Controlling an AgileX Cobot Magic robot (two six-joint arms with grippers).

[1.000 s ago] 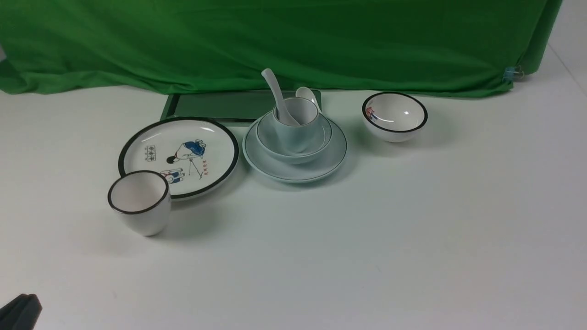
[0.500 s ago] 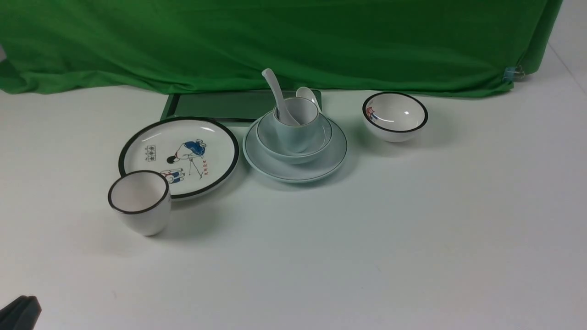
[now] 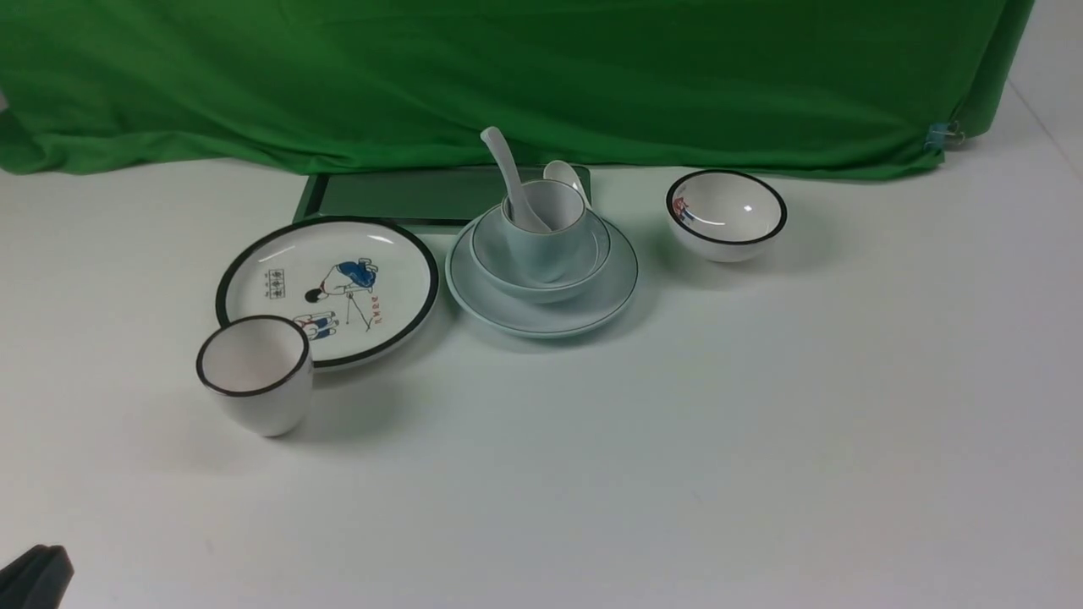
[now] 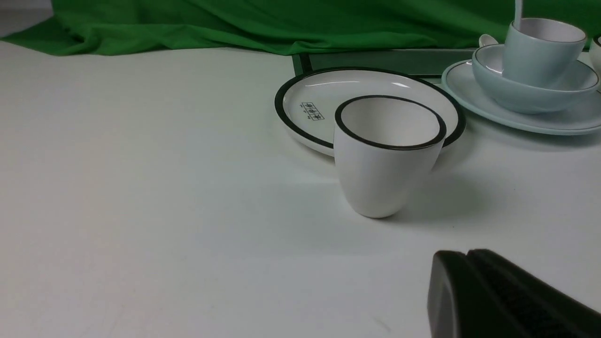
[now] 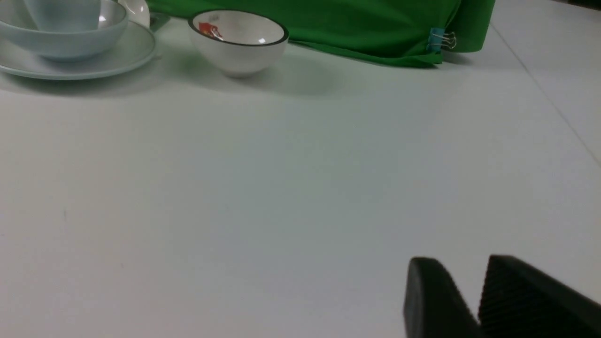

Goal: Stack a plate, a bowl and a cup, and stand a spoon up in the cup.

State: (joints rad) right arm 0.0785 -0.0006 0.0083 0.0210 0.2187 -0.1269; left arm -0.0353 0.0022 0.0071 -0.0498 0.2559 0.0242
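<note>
The pale blue-green plate (image 3: 602, 298) lies at mid-table near the green cloth. The pale blue-green bowl (image 3: 541, 286) sits on it, and the pale blue-green cup (image 3: 541, 245) stands in the bowl. A white spoon (image 3: 506, 173) stands in the cup, handle leaning up and left. The stack also shows in the left wrist view (image 4: 535, 61). My left gripper (image 3: 38, 575) is shut and empty, low at the near left, well short of the stack; it also shows in the left wrist view (image 4: 467, 256). My right gripper (image 5: 462, 263) is slightly open and empty over bare table.
A white black-rimmed plate with a cartoon figure (image 3: 326, 288) lies left of the stack. A white black-rimmed cup (image 3: 254, 372) stands in front of it. A small white black-rimmed bowl (image 3: 726, 216) sits to the right. A second spoon (image 3: 565, 175) and a dark tray (image 3: 398, 194) lie behind.
</note>
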